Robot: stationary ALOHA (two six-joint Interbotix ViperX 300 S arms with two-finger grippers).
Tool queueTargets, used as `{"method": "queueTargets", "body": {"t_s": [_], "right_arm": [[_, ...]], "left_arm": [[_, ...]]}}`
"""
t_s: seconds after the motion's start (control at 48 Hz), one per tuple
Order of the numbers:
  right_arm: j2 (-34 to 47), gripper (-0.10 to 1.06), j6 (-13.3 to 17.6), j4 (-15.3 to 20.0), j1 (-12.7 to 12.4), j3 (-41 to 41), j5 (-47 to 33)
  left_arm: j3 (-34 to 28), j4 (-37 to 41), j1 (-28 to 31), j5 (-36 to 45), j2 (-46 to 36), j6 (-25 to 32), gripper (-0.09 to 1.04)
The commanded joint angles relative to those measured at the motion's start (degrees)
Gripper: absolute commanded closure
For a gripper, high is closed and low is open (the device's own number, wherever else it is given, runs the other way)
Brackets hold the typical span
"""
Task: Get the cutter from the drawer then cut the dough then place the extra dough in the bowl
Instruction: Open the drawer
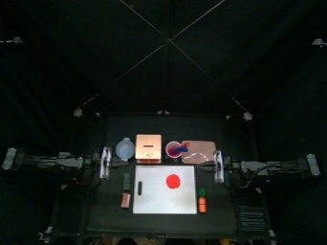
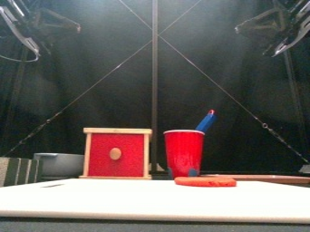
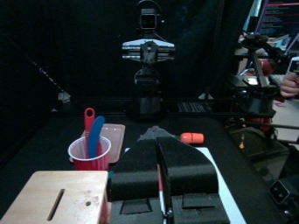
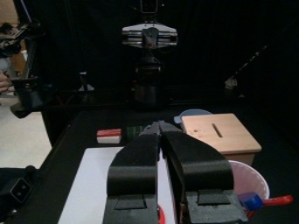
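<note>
Top view, lower half of frame: white cutting board at centre. The dough, a flat red disc, lies on the board's upper part, apart from both arms.

Behind the board, a row from left to right: blue-grey bowl, wooden box, red cup, pink tray. In the front view the box's red drawer front sits flush in its frame (drawer closed). A blue knife stands up out of the cup.

The left gripper is at the left of the board's upper corner, above the table. Its wrist view shows the jaws drawn together to a narrow point with nothing between them.

The right gripper mirrors it at the right of the board. Its jaws are likewise pressed close and hold nothing.

Small toy foods lie beside the board: a dark green piece and a reddish piece along its left edge, and an orange-and-green piece at its right edge.
</note>
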Motion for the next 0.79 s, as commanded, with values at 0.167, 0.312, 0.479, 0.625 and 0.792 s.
{"method": "queueTargets", "body": {"t_s": [0.167, 0.312, 0.479, 0.625, 0.792], "right_arm": [[11.78, 0.93, -0.53, -0.79, -7.29, -5.80, -9.93], [25.22, 0.93, -0.62, -4.13, -11.51, -12.57, -17.14], [39.46, 0.93, 0.44, -6.33, -14.50, -21.45, -19.60], [51.06, 0.93, 0.26, -6.94, -15.56, -30.23, -19.60], [60.82, 0.93, 0.35, -8.17, -16.35, -38.50, -19.60]], "left_arm": [[-0.62, -6.86, 0.35, -6.59, 7.65, -0.53, 0.94], [0.35, -14.68, 0.00, -14.33, 13.36, -0.62, 0.94], [0.79, -23.38, -0.44, -23.38, 19.69, -1.23, 0.94], [0.00, -31.55, -2.55, -26.98, 24.26, -4.57, 0.94], [-0.88, -35.77, -4.13, -26.81, 28.48, -8.79, 0.94]]}}
